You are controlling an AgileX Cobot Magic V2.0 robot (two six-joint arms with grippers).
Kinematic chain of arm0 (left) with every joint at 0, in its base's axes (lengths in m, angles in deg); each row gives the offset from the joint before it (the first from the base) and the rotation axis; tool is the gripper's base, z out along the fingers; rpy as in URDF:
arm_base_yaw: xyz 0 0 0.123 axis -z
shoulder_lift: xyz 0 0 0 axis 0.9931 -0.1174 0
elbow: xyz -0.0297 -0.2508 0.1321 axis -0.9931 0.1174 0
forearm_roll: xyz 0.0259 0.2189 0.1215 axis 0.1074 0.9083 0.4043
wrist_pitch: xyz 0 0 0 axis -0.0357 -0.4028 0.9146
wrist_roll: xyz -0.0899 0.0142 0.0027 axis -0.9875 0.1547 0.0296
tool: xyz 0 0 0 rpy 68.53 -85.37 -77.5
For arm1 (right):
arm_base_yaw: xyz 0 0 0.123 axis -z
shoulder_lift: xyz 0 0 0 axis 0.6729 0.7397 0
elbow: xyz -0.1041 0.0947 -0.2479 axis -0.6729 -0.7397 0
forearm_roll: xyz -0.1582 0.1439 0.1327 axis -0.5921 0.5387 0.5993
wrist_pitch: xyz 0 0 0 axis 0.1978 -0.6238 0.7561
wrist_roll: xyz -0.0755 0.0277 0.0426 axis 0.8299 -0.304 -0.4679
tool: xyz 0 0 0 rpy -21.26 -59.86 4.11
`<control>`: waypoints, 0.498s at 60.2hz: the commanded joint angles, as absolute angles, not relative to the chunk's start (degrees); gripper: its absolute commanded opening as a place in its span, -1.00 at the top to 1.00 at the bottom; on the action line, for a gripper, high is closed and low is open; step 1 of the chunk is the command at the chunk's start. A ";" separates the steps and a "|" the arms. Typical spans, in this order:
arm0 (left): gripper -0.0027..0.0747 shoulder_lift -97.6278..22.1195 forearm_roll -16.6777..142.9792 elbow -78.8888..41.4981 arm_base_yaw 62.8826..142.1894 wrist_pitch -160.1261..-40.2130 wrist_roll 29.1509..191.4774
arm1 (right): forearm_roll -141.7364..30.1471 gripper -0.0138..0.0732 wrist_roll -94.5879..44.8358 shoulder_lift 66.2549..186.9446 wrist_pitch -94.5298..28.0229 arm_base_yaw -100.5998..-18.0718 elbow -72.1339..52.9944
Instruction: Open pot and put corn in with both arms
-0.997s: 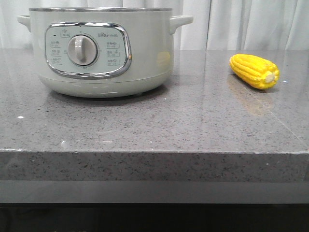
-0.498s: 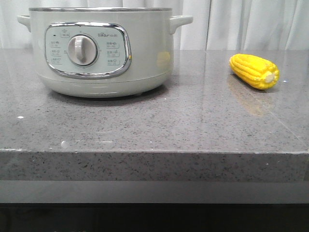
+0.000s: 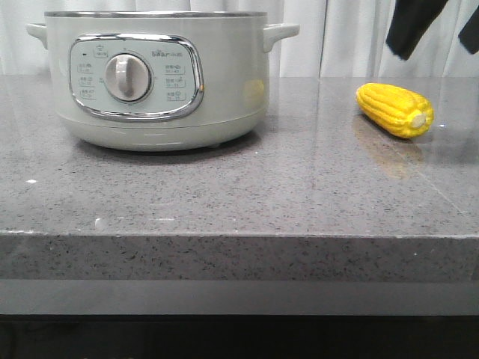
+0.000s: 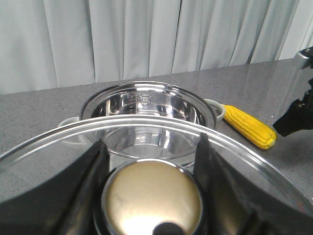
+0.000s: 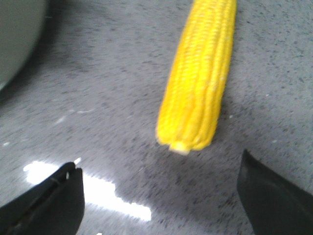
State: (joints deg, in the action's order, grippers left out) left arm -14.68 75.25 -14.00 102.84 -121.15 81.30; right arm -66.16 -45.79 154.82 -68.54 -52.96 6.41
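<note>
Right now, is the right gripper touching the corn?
Apart. The right wrist view shows the corn lying on the counter ahead of the right gripper, bare counter between it and both open jaws.

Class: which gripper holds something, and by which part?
The left gripper holds the glass lid by its knob. The right gripper is open, holding nothing.

Front view: right gripper [image 3: 441, 34] cropped by the top edge; left gripper out of frame. Right wrist view: corn [image 5: 199, 78] blurred, far end cropped.
</note>
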 commanded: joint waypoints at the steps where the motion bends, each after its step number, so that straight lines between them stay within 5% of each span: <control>1: 0.44 -14.49 74.20 -16.15 102.83 -113.11 80.79 | -69.19 -0.81 -48.62 157.16 -68.36 -53.14 12.59; 30: 0.44 -14.49 74.20 -16.15 102.83 -113.11 80.79 | -69.01 -0.81 -49.63 171.66 -71.28 -52.92 23.48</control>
State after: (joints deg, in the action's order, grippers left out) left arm -14.68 75.25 -14.00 102.84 -121.15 81.30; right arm -68.31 -49.76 173.27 -72.80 -53.24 21.15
